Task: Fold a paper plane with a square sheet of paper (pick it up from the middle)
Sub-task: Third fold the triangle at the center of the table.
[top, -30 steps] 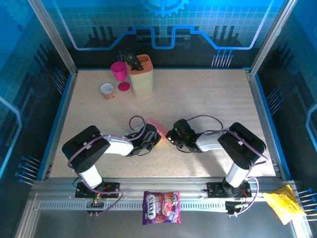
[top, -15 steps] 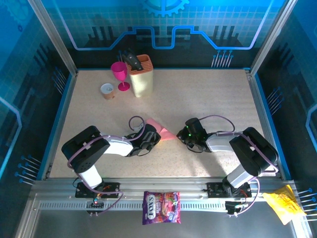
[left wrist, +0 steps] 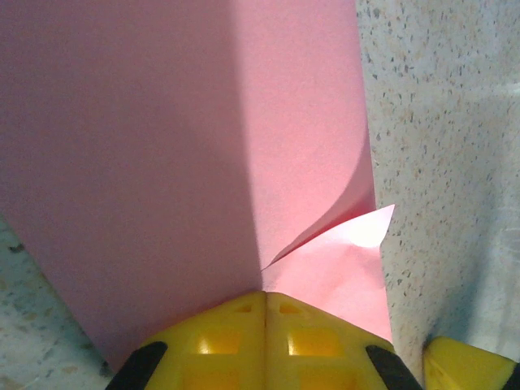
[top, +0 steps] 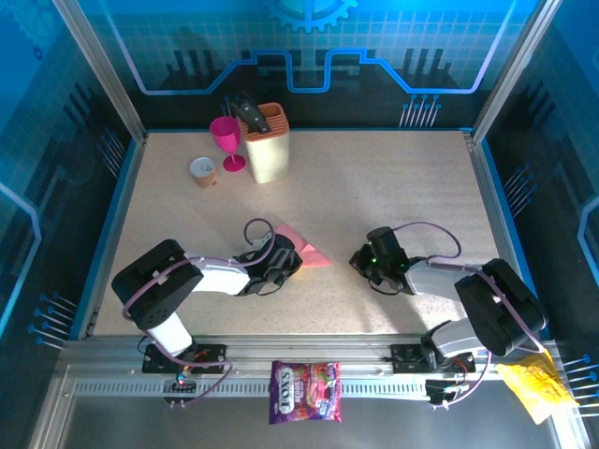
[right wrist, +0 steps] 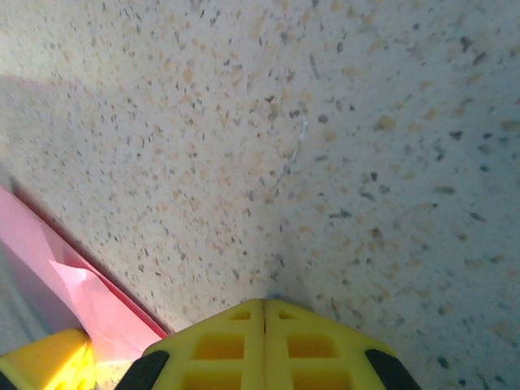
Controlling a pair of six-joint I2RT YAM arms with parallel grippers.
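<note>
- Left fingers (left wrist: 265,302): the two yellow tips meet along a central seam with no gap, so they are closed. They rest at the near edge of the thin matte pink-red sheet of paper (left wrist: 162,122). Whether a layer is nipped between them cannot be told.
- Right fingers (right wrist: 264,309): the tips are likewise pressed together and hold nothing. They are over bare speckled beige worktop (right wrist: 341,122).
- Sheet position, top view: the sheet of paper (top: 309,248) lies on the worktop (top: 402,178), a little left of centre in the near half. It is partly folded, with a pointed corner aimed to the right.
- Left fingers (top: 288,260) cover the lower-left part of the sheet.
- Right fingers (top: 360,262) are near the point on its right, apart from it, with a strip of worktop between.
- Left wrist view: a flap on the right side of the sheet curls up off the layer below. Its bright corner is raised close to the fingertips.
- Right wrist view: an edge of the sheet (right wrist: 81,301) crosses the lower-left corner diagonally.
- Far-left area of the worktop: a beige knife block (top: 269,145) stands upright. A magenta plastic goblet (top: 226,140) is just beside it on the left, and a small white cup (top: 202,170) is further left.
- Near metal rail: a purple printed candy bag (top: 305,391) lies between the arm bases. A crinkled yellow wrapper (top: 533,385) lies at the right end.
</note>
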